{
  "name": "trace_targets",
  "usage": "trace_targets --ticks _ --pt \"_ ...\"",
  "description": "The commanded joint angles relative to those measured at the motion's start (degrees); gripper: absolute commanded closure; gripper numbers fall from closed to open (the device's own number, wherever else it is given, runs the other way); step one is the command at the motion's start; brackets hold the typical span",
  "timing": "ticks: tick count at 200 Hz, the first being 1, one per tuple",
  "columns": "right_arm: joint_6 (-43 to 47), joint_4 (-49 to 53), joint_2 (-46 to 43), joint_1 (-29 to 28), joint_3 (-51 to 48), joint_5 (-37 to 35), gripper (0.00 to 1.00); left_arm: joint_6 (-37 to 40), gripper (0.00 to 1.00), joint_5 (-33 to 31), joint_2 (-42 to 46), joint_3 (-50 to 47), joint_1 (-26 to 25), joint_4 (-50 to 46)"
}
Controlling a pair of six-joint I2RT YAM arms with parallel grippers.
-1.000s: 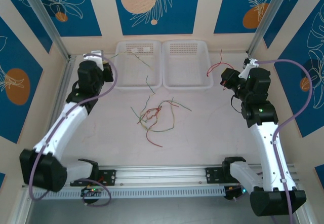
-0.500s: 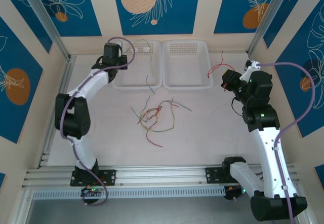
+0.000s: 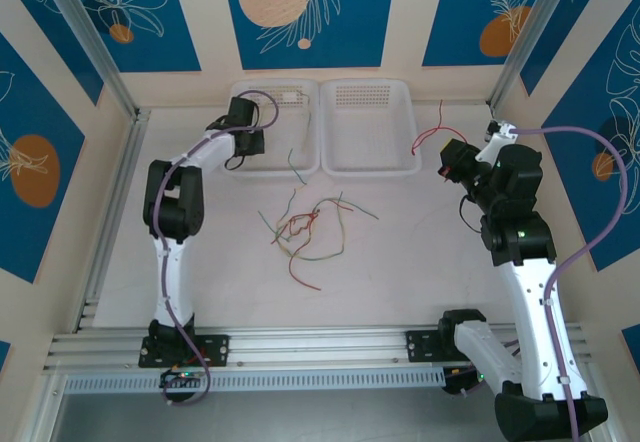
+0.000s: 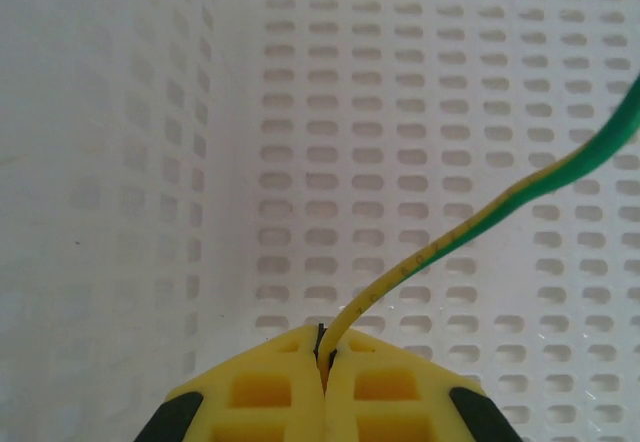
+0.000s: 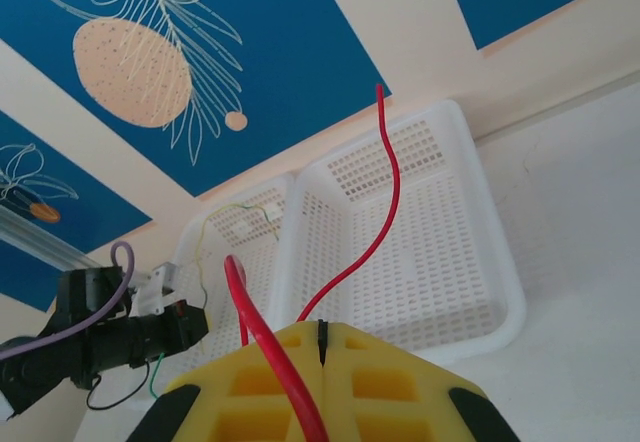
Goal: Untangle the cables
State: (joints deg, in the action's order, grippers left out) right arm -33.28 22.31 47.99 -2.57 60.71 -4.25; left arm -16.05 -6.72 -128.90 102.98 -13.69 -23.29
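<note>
Robotics lab test cell, left arm (image 3: 167, 272) and right arm (image 3: 525, 282) bolted to an aluminium rail (image 3: 320, 340) at the bench (image 3: 420, 262) edge, aluminium frame posts (image 3: 88, 37), blue leaf-print wall panels (image 3: 300, 12), white perforated baskets (image 3: 370, 169).

Loose heap of thin red, green and tan cables (image 3: 305, 230) mid-bench, strands crossed and looped, ends splayed outward. Red strand (image 3: 305, 280) curling out on the near side. Yellow-to-green cable (image 4: 480, 224) pinched at its yellow end in the closed left tool (image 4: 323, 357), arching up and right inside a white basket (image 4: 150, 162). Red cable (image 5: 385, 192) clamped in the closed right tool (image 5: 320, 327), rising in a wavy line.
</note>
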Motion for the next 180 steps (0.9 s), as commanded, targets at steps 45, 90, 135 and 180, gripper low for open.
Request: trace_targets --ticks 45,90,135,180 --pt "2.16 0.40 2.23 -1.82 1.67 4.74 1.00 -3.04 1.00 -0.63 -4.02 7.59 -0.35 -6.14" --pt "2.41 0.92 2.62 -2.70 2.13 3.81 1.00 -3.39 0.75 -0.92 0.94 7.42 -0.63 -6.59" --pt "2.42 0.09 3.81 -4.36 2.57 3.30 1.00 -3.55 0.63 -2.51 7.08 7.40 -1.16 -7.56" --pt "3.39 0.37 3.99 -5.99 2.93 1.35 1.00 -2.43 0.61 -2.28 11.28 7.00 -1.20 -10.11"
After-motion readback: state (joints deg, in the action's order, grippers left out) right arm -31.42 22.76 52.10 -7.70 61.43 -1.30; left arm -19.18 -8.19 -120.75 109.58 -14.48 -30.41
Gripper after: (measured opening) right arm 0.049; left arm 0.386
